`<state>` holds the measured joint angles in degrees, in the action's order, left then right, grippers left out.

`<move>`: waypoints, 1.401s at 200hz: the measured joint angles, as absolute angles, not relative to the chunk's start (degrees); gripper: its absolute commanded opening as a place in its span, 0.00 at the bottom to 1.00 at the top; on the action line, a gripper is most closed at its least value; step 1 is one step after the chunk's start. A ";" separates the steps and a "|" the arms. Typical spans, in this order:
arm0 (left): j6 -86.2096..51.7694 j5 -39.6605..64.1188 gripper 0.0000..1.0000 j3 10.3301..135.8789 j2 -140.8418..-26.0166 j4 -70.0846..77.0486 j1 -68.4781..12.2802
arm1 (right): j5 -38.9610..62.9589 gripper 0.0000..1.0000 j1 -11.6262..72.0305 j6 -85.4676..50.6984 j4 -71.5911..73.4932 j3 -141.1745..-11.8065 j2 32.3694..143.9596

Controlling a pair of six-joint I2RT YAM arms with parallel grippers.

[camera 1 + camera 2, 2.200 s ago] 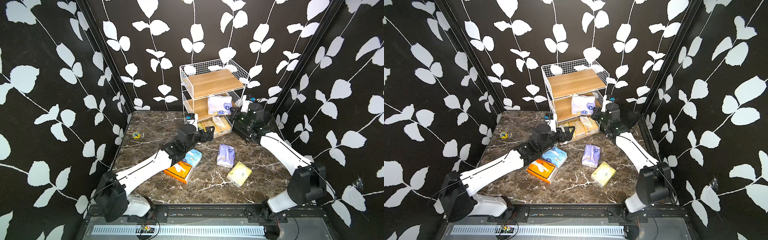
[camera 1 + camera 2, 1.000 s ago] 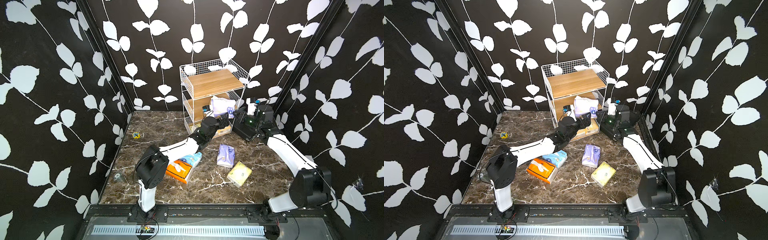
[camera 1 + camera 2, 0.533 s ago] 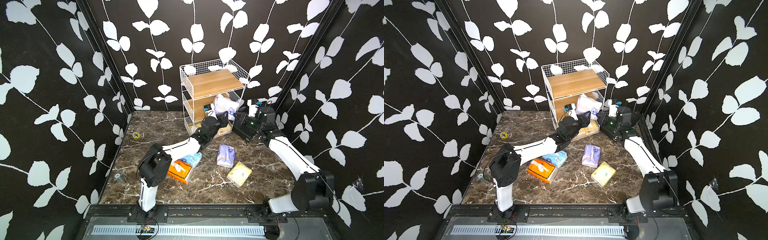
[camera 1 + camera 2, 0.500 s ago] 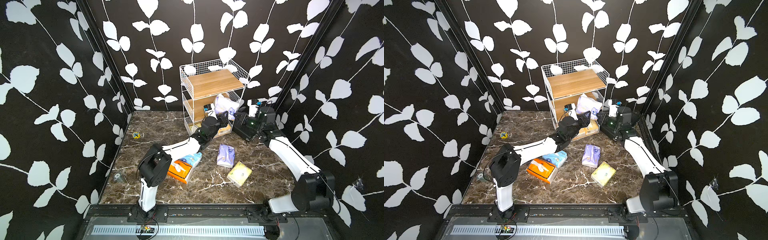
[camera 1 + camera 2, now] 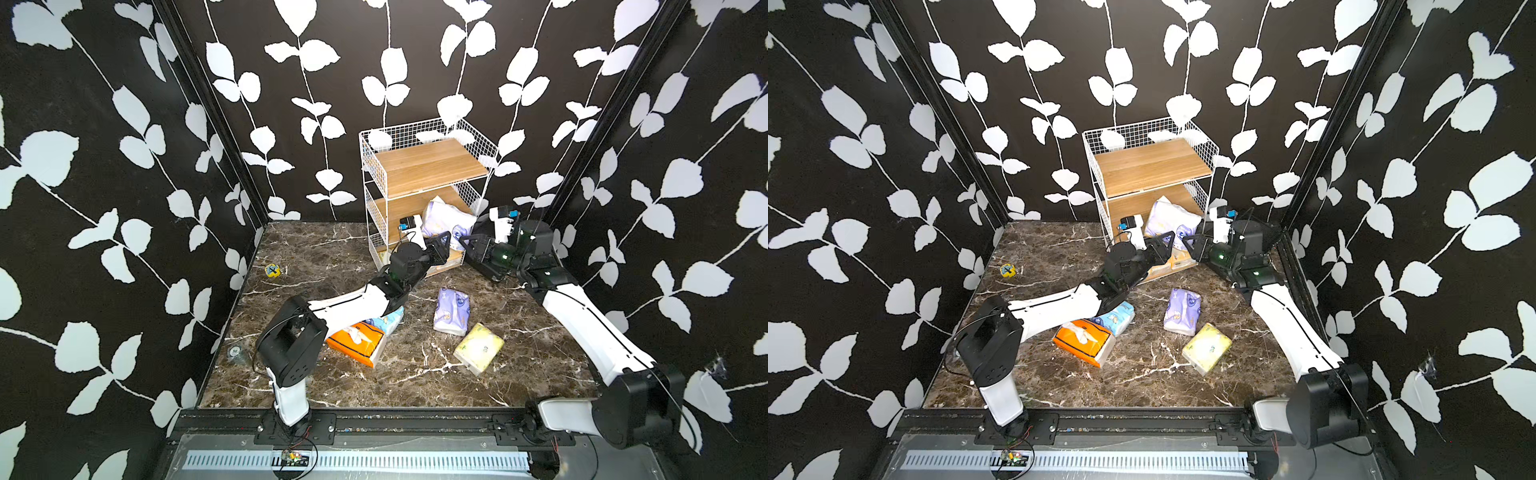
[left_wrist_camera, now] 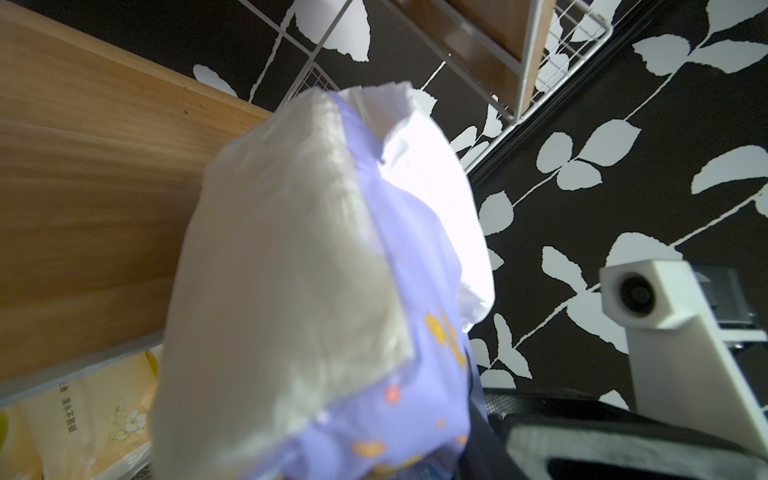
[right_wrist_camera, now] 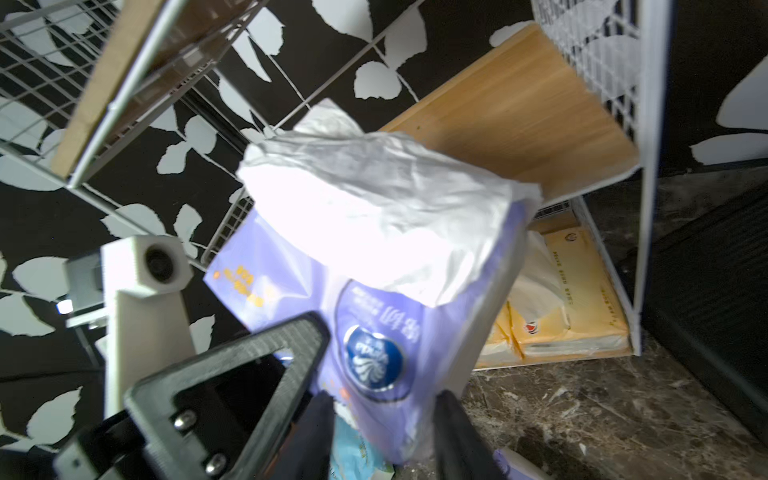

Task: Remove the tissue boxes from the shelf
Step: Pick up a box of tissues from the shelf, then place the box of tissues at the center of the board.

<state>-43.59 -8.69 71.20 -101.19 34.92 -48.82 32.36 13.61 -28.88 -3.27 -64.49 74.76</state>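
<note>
Over marble floor (image 5: pixel 328 249), left end effector (image 5: pixel 444 245) clamps lavender pack (image 5: pixel 442 212); right end effector (image 7: pixel 382 436) parted.

The shelf (image 5: pixel 428 166) is showing white wire grid and light wood-grain boards. At its middle tier a lavender pack (image 5: pixel 442 218) is flashing a white end and a round blue emblem; pale yellow packs (image 7: pixel 573 299) are glowing on its bottom tier. In front of it, an orange black-trimmed box (image 5: pixel 357 338), a light blue pack (image 5: pixel 388 320), a second lavender pack (image 5: pixel 451 305) and a yellow pack (image 5: pixel 478 347) are dotting brown, white-veined marble (image 5: pixel 324 249). Behind it, black walls (image 5: pixel 124 124) are carrying white leaf vines.
</note>
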 measured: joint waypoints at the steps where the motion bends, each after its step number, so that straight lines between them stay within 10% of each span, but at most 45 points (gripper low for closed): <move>1: -43.53 -8.60 0.46 71.05 -101.06 34.70 -48.82 | 32.36 0.66 13.65 -28.91 -3.29 -64.47 74.67; 168: -39.64 -9.19 0.51 35.14 -83.92 14.02 -60.38 | 21.61 0.69 14.52 -25.06 -11.94 -47.90 56.58; 224: -39.94 -13.45 0.98 44.29 -91.46 9.02 -62.92 | 21.47 0.72 14.59 -24.75 -12.45 -47.79 55.35; 280: -37.28 -22.09 0.99 47.70 -84.75 -4.67 -64.14 | 21.67 0.73 14.63 -24.14 -13.23 -47.79 54.96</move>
<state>-37.28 -22.09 47.70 -84.75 -4.67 -64.14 21.67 14.63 -24.14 -13.23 -47.79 54.96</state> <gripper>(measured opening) 0.986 0.727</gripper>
